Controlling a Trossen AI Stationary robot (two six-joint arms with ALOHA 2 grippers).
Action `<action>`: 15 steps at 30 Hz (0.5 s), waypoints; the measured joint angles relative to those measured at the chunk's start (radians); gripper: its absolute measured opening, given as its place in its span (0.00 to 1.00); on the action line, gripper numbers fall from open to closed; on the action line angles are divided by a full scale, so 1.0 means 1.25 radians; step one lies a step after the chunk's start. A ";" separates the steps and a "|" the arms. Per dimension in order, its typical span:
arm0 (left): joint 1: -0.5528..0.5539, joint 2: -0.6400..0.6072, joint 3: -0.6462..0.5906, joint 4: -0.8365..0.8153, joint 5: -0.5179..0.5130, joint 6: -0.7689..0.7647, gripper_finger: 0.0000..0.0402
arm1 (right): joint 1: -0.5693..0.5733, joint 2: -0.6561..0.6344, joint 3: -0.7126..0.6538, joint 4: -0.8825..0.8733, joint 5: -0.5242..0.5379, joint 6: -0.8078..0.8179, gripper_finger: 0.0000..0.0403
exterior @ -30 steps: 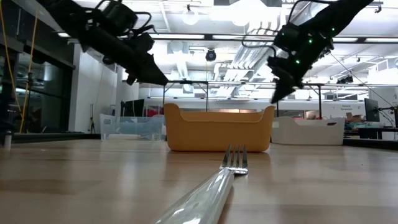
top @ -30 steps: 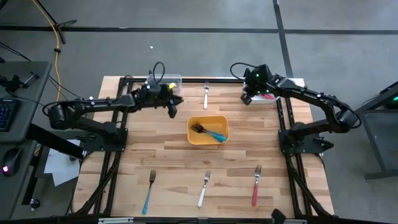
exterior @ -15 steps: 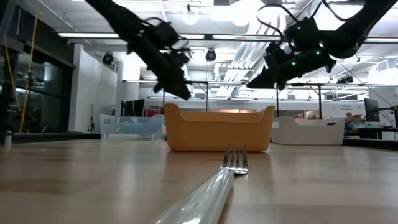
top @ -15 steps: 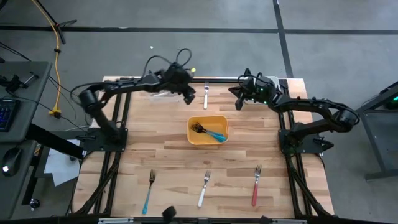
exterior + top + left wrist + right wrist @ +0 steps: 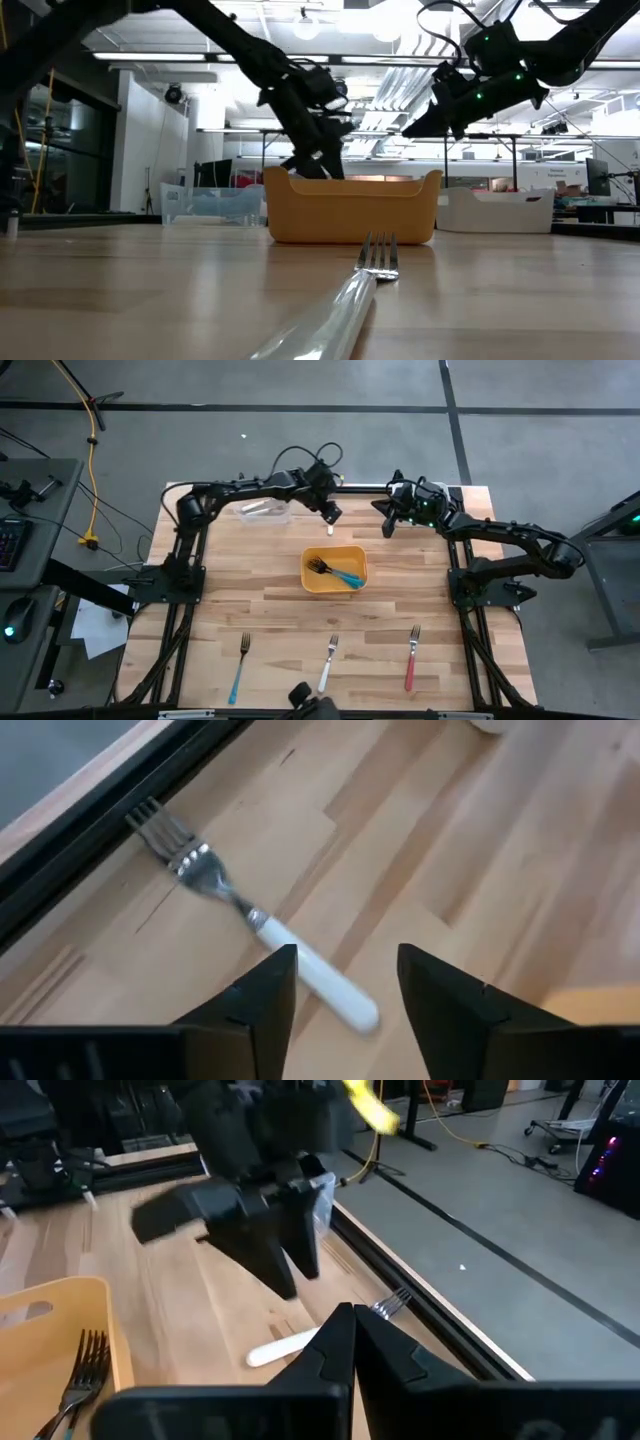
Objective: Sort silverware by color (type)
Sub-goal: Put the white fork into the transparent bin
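1. The left gripper hangs over the far edge of the table, just behind the yellow bin. Its fingers stand apart, with nothing between them.
2. Right under those open fingers lies a white-handled fork. It lies flat on the wood, tines toward the black frame rail at the far edge, handle end reaching in between the fingertips without being held.
3. The right gripper hovers a little to the right of the left one, also at the far side of the table. Its fingers are pressed together and carry nothing. From its own wrist camera you can see the same white fork on the table ahead, with the left gripper standing over it.
4. The yellow bin sits mid-table and holds teal-handled forks, piled together.
5. Along the near edge three more forks lie well apart: a blue-handled fork on the left, a white-handled one in the middle, a red-handled fork on the right.
6. A clear container stands at the far left, under the left arm. From table level a white tub shows to the right of the bin.
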 joint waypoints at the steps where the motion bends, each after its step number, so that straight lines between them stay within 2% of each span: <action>1: -0.001 0.015 0.018 -0.008 -0.004 -0.007 0.43 | 0.000 0.000 0.000 0.000 0.000 -0.002 0.00; 7: -0.011 0.080 0.096 -0.082 -0.093 -0.009 0.45 | 0.000 0.000 0.000 0.000 0.000 -0.004 0.00; 15: -0.011 0.084 0.103 -0.130 -0.112 -0.044 0.45 | 0.001 0.000 0.000 0.003 0.000 -0.005 0.00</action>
